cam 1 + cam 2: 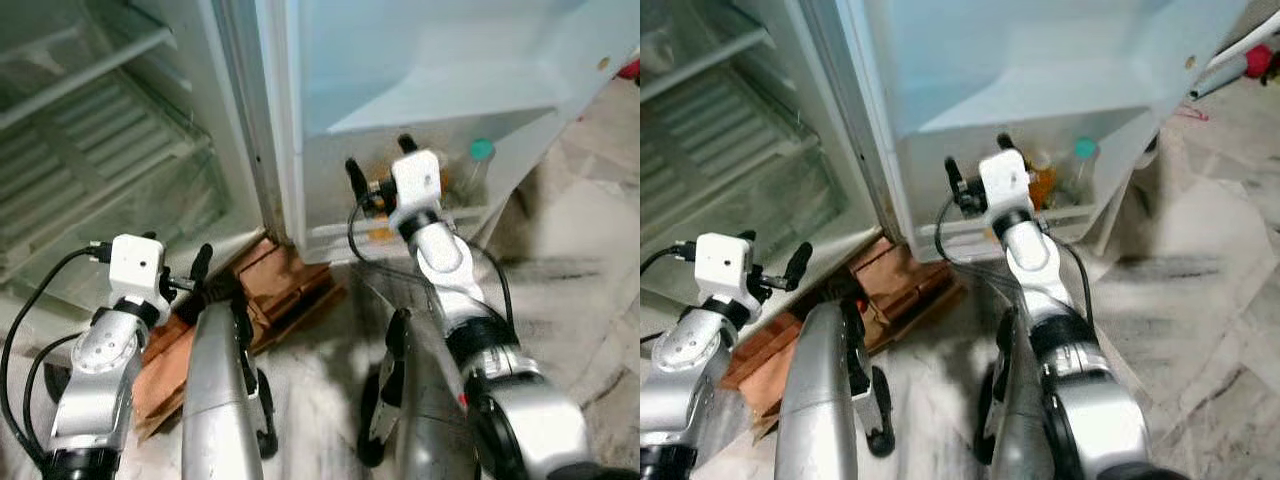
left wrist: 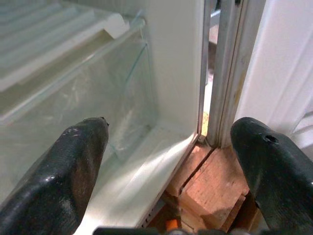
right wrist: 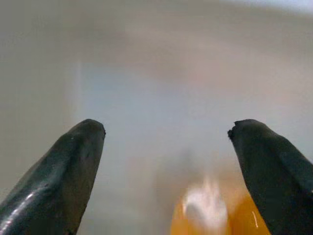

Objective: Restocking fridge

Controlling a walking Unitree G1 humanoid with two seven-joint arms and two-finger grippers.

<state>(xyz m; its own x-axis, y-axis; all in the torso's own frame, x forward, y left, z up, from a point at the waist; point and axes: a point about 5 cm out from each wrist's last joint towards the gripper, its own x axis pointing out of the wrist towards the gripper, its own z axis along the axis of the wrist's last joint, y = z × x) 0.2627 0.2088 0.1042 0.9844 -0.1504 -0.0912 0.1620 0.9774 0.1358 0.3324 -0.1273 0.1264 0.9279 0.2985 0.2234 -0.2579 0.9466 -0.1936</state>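
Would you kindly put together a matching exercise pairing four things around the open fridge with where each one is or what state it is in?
Things:
1. right hand
2. left hand
3. bottle with the green cap
4. reddish bricks

Places or states:
A. on the floor under the fridge's front corner
B. open, low before the fridge's bottom compartment
C. standing in the lowest door shelf
D. open, raised at the door shelf, an orange bottle just ahead of it

Pairs: 1-D, 2-B, 3-C, 4-A
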